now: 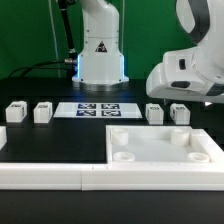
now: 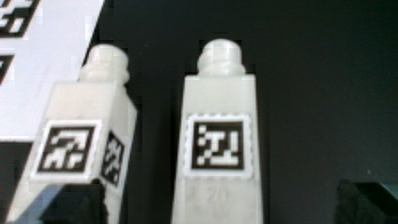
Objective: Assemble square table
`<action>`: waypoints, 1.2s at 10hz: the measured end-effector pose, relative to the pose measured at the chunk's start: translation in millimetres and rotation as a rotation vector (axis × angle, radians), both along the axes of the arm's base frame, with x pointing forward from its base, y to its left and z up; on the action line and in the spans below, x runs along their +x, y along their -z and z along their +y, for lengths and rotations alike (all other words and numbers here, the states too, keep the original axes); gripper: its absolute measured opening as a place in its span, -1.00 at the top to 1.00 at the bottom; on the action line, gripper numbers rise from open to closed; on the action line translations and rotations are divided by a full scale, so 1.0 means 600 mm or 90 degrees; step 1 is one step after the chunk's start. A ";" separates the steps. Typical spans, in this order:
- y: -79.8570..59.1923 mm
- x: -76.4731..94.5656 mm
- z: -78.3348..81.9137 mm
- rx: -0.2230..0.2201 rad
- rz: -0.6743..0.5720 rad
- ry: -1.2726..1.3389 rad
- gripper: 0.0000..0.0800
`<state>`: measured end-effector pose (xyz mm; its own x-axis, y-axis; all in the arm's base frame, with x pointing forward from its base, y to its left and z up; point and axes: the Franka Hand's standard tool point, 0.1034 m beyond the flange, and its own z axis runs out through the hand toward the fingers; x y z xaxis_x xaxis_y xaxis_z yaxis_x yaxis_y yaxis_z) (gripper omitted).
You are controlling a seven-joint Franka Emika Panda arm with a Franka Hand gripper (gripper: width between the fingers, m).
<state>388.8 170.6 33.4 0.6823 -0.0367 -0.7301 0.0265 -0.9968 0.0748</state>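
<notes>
I'm looking through the wrist view now. The claw (image 2: 214, 204) is spread wide, though not all the way, with dark fingertips out at either edge, and it has nothing in its grip. Under it are the middle leg (image 2: 219, 140), tag sharp and readable, and the neighbour leg (image 2: 80, 135) just beside it. A dark gap runs between them, so they aren't touching.

In the exterior view, the slab (image 1: 165, 148) lies flat on the counter (image 1: 40, 140) at about 5 o'clock from the marker board (image 1: 97, 108). Its round sockets face up and none is filled. One leg pair (image 1: 154, 113) sits at 3 o'clock of that board, below the arm (image 1: 185, 65). The other leg pair (image 1: 43, 112) is at 9 o'clock, and the border wall (image 1: 50, 175) runs along at 6 o'clock.

For handling, I judge these legs to be hard moulded plastic: light, stiff and smooth enough to slip. I'd pinch one across the flat sides of its square body, about mid-length, and keep off the round peg, which has to go into a socket. The slab looks too wide to span, so an edge is the only place to take hold of it.
</notes>
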 end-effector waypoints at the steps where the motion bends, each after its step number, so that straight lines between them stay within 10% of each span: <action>1: 0.006 -0.012 0.003 -0.014 0.007 0.014 -0.62; 9: 0.042 -0.030 0.006 -0.035 0.067 0.119 -0.62; 12: 0.042 -0.031 0.006 -0.034 0.068 0.118 0.28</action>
